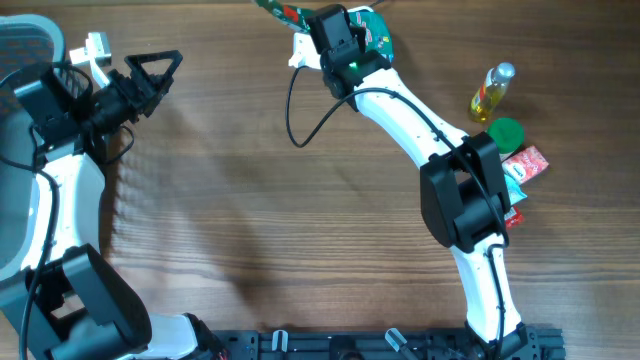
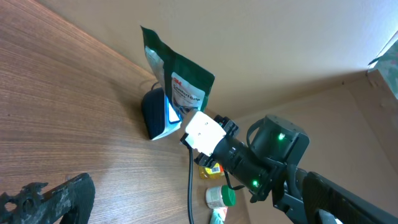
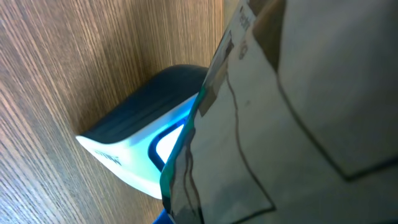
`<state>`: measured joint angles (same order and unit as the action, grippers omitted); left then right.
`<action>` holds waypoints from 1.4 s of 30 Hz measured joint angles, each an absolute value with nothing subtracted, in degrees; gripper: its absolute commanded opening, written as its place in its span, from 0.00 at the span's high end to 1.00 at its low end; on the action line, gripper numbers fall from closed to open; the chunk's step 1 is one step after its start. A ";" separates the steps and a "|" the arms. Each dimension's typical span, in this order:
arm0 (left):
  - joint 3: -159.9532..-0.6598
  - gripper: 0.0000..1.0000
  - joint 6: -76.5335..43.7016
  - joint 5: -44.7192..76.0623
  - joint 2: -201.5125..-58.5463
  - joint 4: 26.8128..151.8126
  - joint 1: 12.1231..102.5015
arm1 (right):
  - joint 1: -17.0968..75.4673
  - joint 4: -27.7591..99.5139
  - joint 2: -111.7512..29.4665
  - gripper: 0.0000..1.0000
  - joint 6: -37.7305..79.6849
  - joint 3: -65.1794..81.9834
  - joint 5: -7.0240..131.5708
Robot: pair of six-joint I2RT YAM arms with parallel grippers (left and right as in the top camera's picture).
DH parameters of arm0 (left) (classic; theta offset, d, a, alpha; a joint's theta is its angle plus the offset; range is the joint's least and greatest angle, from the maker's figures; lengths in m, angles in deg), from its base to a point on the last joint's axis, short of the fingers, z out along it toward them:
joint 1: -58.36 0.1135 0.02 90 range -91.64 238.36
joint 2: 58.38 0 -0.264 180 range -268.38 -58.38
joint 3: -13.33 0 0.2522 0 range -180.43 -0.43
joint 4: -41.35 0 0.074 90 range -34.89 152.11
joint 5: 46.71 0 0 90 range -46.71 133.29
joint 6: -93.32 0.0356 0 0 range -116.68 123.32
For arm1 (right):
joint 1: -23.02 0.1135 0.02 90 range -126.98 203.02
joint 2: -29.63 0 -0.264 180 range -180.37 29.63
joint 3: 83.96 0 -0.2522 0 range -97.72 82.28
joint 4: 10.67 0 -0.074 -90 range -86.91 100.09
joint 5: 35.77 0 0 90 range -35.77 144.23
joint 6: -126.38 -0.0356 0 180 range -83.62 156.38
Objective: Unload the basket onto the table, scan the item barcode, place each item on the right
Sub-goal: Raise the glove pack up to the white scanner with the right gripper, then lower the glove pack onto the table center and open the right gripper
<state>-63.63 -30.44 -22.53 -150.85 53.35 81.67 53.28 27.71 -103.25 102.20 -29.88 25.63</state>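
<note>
Green pouch (image 2: 180, 78) — pinched in the closed right gripper (image 1: 332, 28) — is held in the air near the lit scanner (image 2: 155, 118), top middle of the overhead view, while the left gripper (image 1: 160, 72) gapes wide, upper left.

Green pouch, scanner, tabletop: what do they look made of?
Green pouch: probably thin plastic film, glossy. It creases, bends unevenly and catches soft highlights.
Scanner: moulded plastic by the look, with a dark matt rounded shell and a smooth white front that glows blue.
Tabletop: brown wood grain with a satin sheen. Solid wood or laminate, cannot tell.
</note>
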 measured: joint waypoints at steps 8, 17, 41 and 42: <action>-63.63 0.00 -30.44 -22.53 -150.85 53.33 81.67 | 53.20 28.85 -100.78 0.96 92.21 -29.84 25.89; -63.65 0.00 -30.44 -22.53 -150.85 53.35 81.67 | 52.21 67.89 -81.11 0.96 62.55 -30.14 61.96; -63.65 0.00 -30.44 -22.53 -150.85 53.35 81.67 | 52.21 49.22 -81.50 0.00 27.75 1.62 66.98; -63.65 0.00 -30.44 -22.53 -150.85 53.35 81.67 | 52.21 48.37 -81.50 0.00 27.58 1.62 66.94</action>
<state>-63.65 -30.44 -22.53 -150.85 53.35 81.67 52.21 48.37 -81.50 27.58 1.62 66.94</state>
